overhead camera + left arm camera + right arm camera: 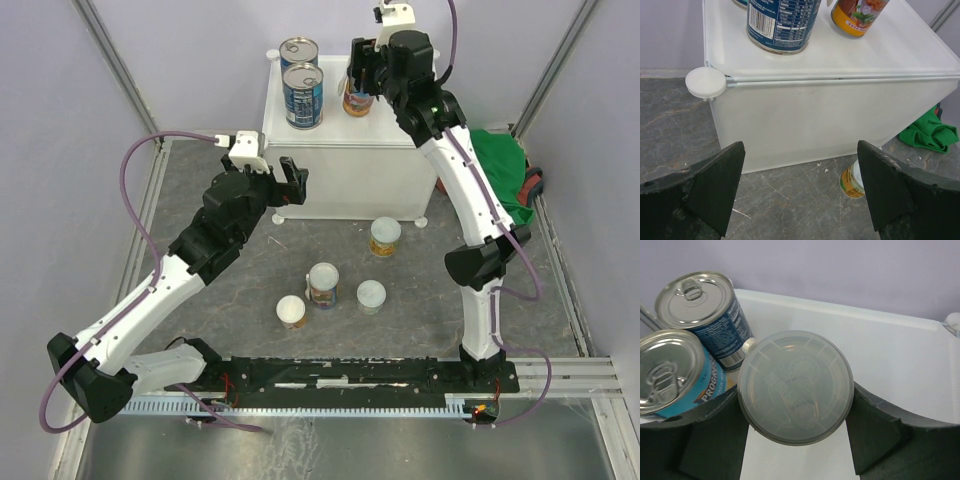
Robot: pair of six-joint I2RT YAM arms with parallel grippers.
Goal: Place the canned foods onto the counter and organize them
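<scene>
Desk (340,170): white box, knobs at its corners, standing on grey base (250,270).
Left fingers (800,195): spread wide, empty, facing the desk front.
Right fingers (796,405): closed on orange can (857,15), pale lid up, tilted over the desk top.
Green cloth (505,165): right of the desk.
Blue cans (303,95): two on the desk, left of the orange can; pull-tab tops. One label reads "PROGRE…", the rest hidden; barcode and nutrition panel show.
Four cans (323,284): on the base in front of the desk.
</scene>
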